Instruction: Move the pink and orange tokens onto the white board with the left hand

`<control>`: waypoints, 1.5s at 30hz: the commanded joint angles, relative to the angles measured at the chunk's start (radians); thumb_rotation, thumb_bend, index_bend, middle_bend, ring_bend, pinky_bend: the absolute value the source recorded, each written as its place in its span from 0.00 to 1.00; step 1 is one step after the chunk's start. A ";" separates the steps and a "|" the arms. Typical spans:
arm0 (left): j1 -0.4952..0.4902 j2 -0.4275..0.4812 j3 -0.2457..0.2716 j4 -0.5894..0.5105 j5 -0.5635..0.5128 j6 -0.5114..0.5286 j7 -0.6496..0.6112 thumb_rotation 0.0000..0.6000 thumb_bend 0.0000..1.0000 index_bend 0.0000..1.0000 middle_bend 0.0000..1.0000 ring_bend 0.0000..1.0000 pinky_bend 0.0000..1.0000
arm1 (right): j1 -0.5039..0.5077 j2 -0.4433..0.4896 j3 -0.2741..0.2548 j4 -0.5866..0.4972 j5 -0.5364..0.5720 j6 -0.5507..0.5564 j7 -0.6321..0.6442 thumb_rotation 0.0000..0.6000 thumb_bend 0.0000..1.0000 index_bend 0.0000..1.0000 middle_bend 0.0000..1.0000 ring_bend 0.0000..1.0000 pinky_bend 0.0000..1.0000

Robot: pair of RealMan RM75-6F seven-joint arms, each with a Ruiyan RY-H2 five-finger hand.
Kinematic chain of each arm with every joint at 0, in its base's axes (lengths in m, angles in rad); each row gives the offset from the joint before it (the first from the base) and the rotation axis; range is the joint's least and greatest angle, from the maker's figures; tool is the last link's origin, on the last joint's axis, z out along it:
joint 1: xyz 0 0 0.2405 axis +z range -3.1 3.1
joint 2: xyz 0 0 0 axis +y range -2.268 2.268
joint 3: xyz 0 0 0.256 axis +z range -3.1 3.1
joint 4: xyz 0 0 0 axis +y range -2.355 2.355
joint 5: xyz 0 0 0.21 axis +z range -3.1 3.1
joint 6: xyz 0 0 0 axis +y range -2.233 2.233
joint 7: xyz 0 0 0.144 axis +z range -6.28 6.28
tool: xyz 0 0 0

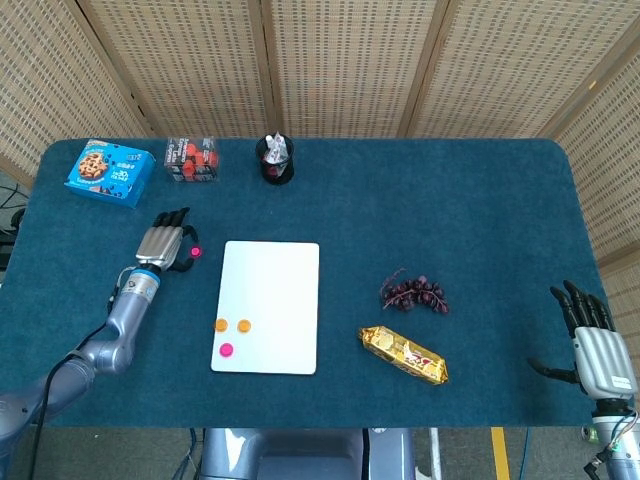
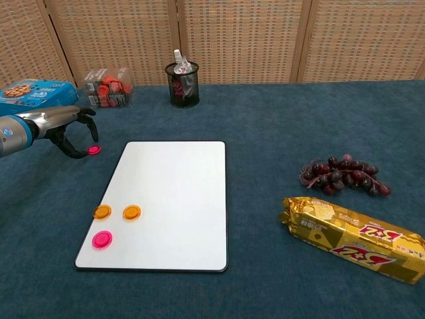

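Observation:
The white board [image 1: 270,290] [image 2: 174,193] lies left of the table's centre. On its near left part sit two orange tokens [image 1: 221,325] [image 1: 244,325] [image 2: 101,212] [image 2: 131,212] and a pink token [image 1: 227,350] [image 2: 101,239]. Another pink token [image 1: 195,252] [image 2: 94,150] lies on the blue cloth just off the board's far left corner. My left hand [image 1: 165,245] [image 2: 66,126] arches over that token, thumb and a finger curved around it; whether they touch it is unclear. My right hand [image 1: 597,345] hangs with spread fingers at the table's near right edge, holding nothing.
Along the far edge stand a blue cookie box [image 1: 110,171] [image 2: 30,90], a clear box of red pieces [image 1: 192,158] [image 2: 108,86] and a black mesh cup [image 1: 275,160] [image 2: 182,85]. Grapes [image 1: 415,293] [image 2: 342,173] and a gold snack pack [image 1: 403,354] [image 2: 355,238] lie right of the board.

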 commanded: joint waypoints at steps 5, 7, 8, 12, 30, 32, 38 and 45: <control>0.000 -0.010 -0.001 0.013 0.001 -0.009 -0.004 1.00 0.36 0.38 0.00 0.00 0.00 | 0.000 0.001 -0.001 -0.001 0.000 -0.002 0.001 1.00 0.00 0.00 0.00 0.00 0.00; -0.002 -0.017 -0.002 0.020 0.001 -0.012 -0.002 1.00 0.36 0.38 0.00 0.00 0.00 | 0.000 0.001 0.000 -0.001 0.000 -0.002 0.001 1.00 0.00 0.00 0.00 0.00 0.00; -0.003 -0.019 -0.002 0.022 0.001 -0.013 -0.001 1.00 0.36 0.38 0.00 0.00 0.00 | 0.000 0.001 0.000 -0.002 0.001 -0.002 0.002 1.00 0.00 0.00 0.00 0.00 0.00; -0.006 -0.026 -0.005 0.031 -0.004 -0.016 0.007 1.00 0.36 0.39 0.00 0.00 0.00 | 0.000 0.001 0.000 0.000 0.001 -0.001 0.000 1.00 0.00 0.00 0.00 0.00 0.00; 0.007 -0.004 -0.022 -0.020 -0.014 0.014 0.027 1.00 0.37 0.51 0.00 0.00 0.00 | 0.001 0.002 0.001 0.000 0.001 -0.003 0.005 1.00 0.00 0.00 0.00 0.00 0.00; 0.015 0.028 -0.026 -0.075 -0.004 0.034 0.019 1.00 0.37 0.51 0.00 0.00 0.00 | 0.001 0.002 0.000 0.001 0.000 -0.002 0.007 1.00 0.00 0.00 0.00 0.00 0.00; 0.052 0.167 -0.005 -0.374 0.080 0.126 0.020 1.00 0.37 0.51 0.00 0.00 0.00 | 0.000 0.002 0.000 0.002 -0.002 -0.002 0.008 1.00 0.00 0.00 0.00 0.00 0.00; 0.084 0.266 0.062 -0.671 0.192 0.196 0.063 1.00 0.36 0.51 0.00 0.00 0.00 | -0.001 0.002 0.000 0.001 -0.003 0.001 0.008 1.00 0.00 0.00 0.00 0.00 0.00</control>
